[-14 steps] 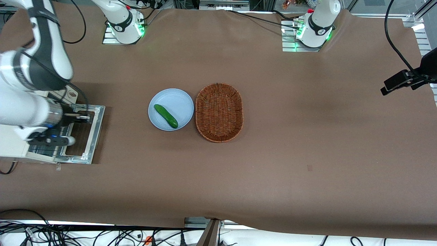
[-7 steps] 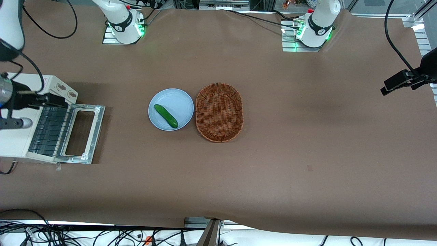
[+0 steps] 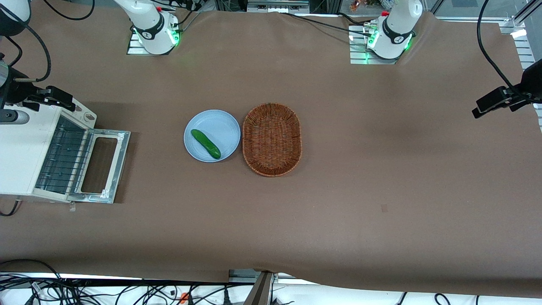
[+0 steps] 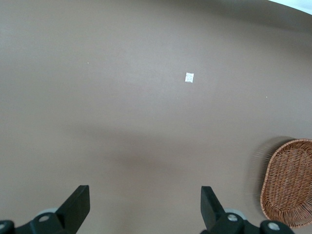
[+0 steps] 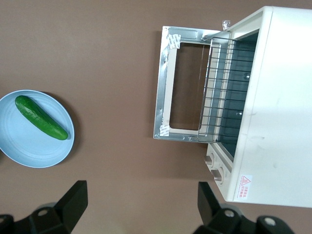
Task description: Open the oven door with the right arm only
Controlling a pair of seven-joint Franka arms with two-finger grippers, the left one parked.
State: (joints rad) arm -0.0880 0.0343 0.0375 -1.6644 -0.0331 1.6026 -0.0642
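The white toaster oven (image 3: 21,144) stands at the working arm's end of the table. Its oven door (image 3: 103,165) lies folded down flat on the brown cloth, and the wire rack (image 3: 63,159) shows in the opening. In the right wrist view the door (image 5: 168,87) lies flat before the oven (image 5: 273,102). My right arm (image 3: 10,25) is raised above the oven's farther end. Its gripper (image 3: 53,98) is open and empty, high above the table, holding nothing; its two black fingers (image 5: 73,202) stand wide apart.
A light-blue plate (image 3: 220,125) with a green cucumber (image 3: 206,144) sits mid-table, also in the right wrist view (image 5: 19,146). A wicker basket (image 3: 272,139) stands beside the plate. The oven's two knobs (image 3: 82,112) face the plate.
My right arm has lifted off the lowered door and pulled back up above the oven's farther end. The door stays flat and open.
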